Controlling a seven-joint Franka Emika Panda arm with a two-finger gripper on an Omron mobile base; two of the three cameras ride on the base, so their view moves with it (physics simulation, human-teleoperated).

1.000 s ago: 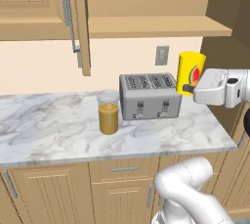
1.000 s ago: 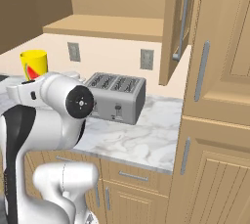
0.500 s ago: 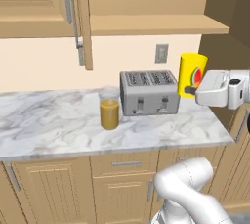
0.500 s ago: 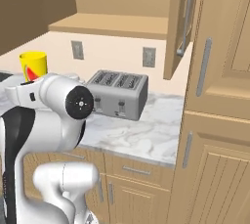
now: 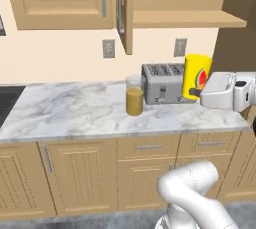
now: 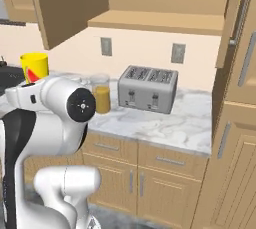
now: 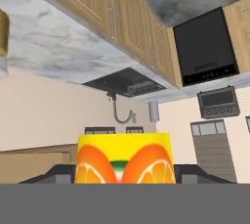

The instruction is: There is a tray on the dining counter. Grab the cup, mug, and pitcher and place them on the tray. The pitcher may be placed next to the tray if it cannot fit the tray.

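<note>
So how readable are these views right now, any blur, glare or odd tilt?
Left base view: even flat light, no glare, soft render; the cup and the pitcher read clearly. Right base view: similarly soft, the arm's white body hides only the lower part of the cup. Hand view: rolled upside down, counter overhead, the cup close at the bottom, its picture coarse.

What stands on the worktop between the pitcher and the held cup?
The toaster stands between the pitcher and the cup, as seen in the left base view.
</note>
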